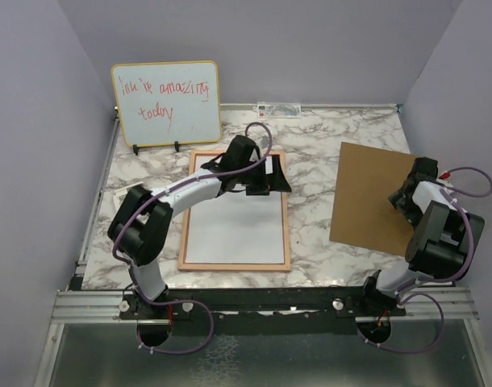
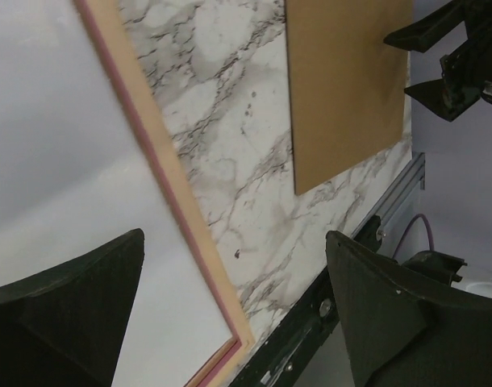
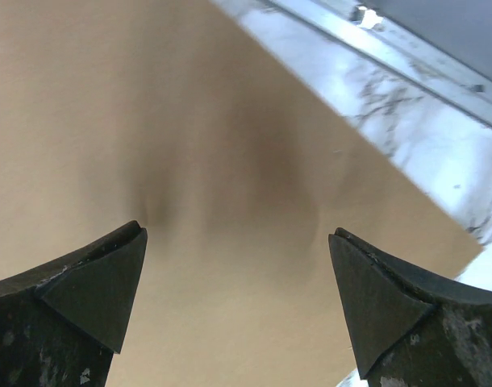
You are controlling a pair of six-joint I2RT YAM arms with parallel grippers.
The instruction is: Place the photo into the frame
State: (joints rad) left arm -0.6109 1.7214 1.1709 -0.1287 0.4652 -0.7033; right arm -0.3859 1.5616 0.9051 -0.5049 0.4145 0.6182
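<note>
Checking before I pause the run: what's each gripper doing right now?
Left gripper: open, holding nothing, above the frame.
Right gripper: open, holding nothing, above the brown board.

I've got my right gripper (image 3: 236, 234) spread wide over the brown backing board (image 3: 189, 121) — marble table (image 3: 415, 129) beyond its edge.

High rear overview, left wrist shares frame (image 1: 235, 265)

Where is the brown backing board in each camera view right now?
Top external: the brown backing board lies at the right, tilted.
Left wrist: the board is at upper centre-right.
Right wrist: the board fills most of the picture.
Shared landmark: the marble tabletop, visible beside the board in all three.
</note>
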